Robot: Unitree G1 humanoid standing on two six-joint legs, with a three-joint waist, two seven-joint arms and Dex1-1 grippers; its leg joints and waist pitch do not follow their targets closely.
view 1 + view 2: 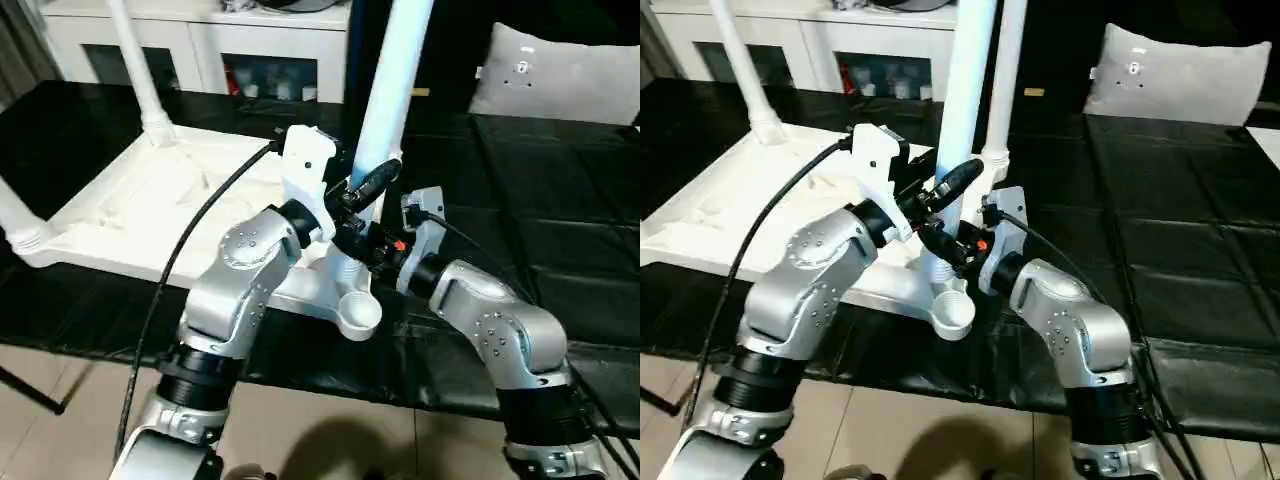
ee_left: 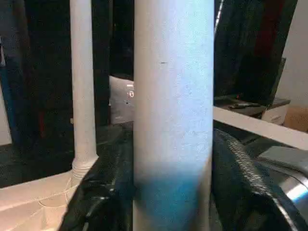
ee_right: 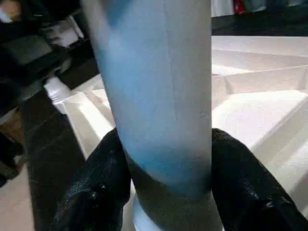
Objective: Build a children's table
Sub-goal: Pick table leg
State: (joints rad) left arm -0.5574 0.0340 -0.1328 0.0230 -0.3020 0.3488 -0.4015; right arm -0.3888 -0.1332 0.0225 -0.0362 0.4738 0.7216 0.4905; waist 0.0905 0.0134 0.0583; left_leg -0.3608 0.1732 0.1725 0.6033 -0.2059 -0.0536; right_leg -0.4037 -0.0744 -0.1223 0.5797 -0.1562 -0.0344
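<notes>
Nearest the camera: two silver forearms converge on one upright leg (image 1: pixel 392 90) at the near edge of the upside-down table top (image 1: pixel 150 205).

Hidden or cut off: the upper end of that leg runs out of the head views. Its foot is not in its socket yet. An open round corner socket (image 1: pixel 360 314) pokes out just below the grippers.

Grippers: the left gripper (image 2: pixel 168 192) has black fingers (image 2: pixel 101 192) on both sides of the leg, pressed against it, so it is grasping the leg. The right gripper (image 3: pixel 168 192) is the same: fingers (image 3: pixel 91 192) flank the tube lower down and are clamped on it. In the head views the right one sits just under the left.

Table look: all white plastic, top lying underside up on a black quilted cover (image 1: pixel 560 200), with raised ribs across the underside. Two more legs stand in corner sockets: the far-left leg (image 1: pixel 140 70) and, in the right eye view, a far leg (image 1: pixel 1005 80) right behind the held one. A short white stub (image 1: pixel 18 225) shows at the left corner, cut by the frame edge.

View differences: the left wrist view shows the far leg's collar seated in its socket, with a grey cushion (image 1: pixel 1180 75) behind. The right wrist view shows the ribbed underside close up.

Farthest back: a white cabinet (image 1: pixel 200 45) with glass doors.
</notes>
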